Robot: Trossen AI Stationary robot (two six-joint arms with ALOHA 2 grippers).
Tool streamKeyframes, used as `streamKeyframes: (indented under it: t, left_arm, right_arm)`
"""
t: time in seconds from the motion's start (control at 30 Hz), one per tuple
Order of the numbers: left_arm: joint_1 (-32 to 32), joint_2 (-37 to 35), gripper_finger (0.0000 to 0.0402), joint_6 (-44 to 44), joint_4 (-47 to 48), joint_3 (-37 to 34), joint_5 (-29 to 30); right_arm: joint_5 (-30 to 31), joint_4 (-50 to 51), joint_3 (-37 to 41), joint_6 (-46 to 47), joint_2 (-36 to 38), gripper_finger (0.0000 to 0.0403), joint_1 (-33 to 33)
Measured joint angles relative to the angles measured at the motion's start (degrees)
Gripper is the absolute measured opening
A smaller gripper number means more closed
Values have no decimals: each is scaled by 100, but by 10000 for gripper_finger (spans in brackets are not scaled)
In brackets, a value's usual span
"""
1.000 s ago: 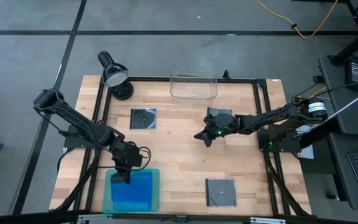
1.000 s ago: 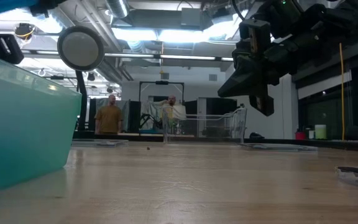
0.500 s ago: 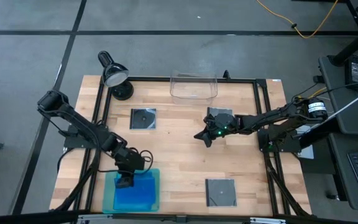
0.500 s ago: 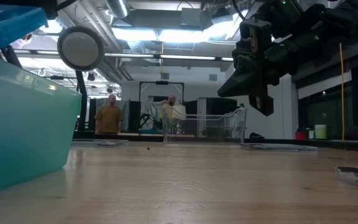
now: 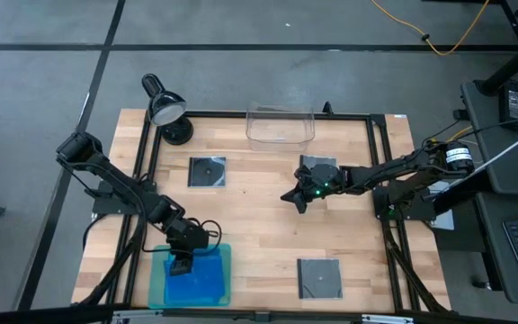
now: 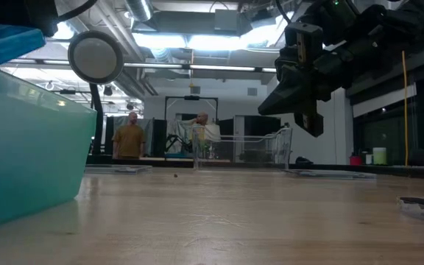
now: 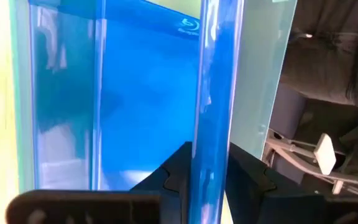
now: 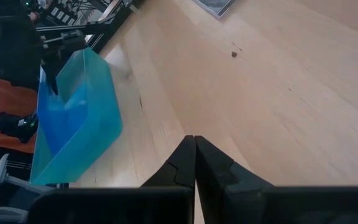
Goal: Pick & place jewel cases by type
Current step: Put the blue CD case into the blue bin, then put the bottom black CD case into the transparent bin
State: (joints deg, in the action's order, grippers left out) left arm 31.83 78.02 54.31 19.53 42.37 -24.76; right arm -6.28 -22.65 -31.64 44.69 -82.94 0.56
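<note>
My left gripper (image 5: 182, 262) is shut on a bright blue jewel case (image 7: 211, 93) over the teal tray (image 5: 157, 270). In the low view this case (image 6: 2, 40) shows just above the tray's wall (image 6: 28, 147). More blue cases (image 7: 142, 99) lie flat in the tray beneath it. Three dark grey square cases lie flat on the table: one far left (image 5: 207, 171), one partly under the right arm (image 5: 317, 164), one near the near edge (image 5: 319, 277). My right gripper (image 5: 297, 199) is shut and hovers above the table's middle (image 6: 304, 96). My left gripper pinches the blue jewel case between its two fingers (image 7: 179, 171), one on each flat face, at the case's nearer edge (image 7: 210, 146). In the wrist view the case runs edge-on away from the fingers. It is over the tray; whether it touches the cases below, I cannot tell.
A clear plastic bin (image 5: 280, 126) stands at the far edge, and a black desk lamp (image 5: 165, 108) at the far left corner. A black frame (image 5: 380, 171) runs round the wooden table. Bare wood (image 5: 259, 234) lies between tray and right gripper. People stand in the room beyond (image 6: 131, 136).
My left gripper has moved toward the near edge and down over the teal tray, carrying the blue case. In the low view the case has sunk closer to the tray's rim.
</note>
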Motion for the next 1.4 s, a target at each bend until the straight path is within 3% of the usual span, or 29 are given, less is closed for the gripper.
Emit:
streamKeyframes:
  t: [0.37, 0.7, 0.87, 1.2, 1.4]
  left_arm:
    - [145, -157, 107, 361, 150, -11, -67]
    - [258, -615, 116, 508, 1300, 29, -48]
    - [251, -638, 116, 15, 1949, 437, 148]
    - [251, -638, 116, -1209, 3019, 1322, 1552]
    - [392, -637, 116, -2379, 2750, 1855, 2890]
  right_arm:
    - [-92, 0, 0, -20, 0, 7, 2]
    - [-140, 22, 0, -24, 0, 7, 2]
    - [-140, 20, 0, -42, 2, 7, 2]
    - [-136, 22, 0, -42, 1, 7, 2]
    - [-133, 20, 0, -38, 0, 7, 2]
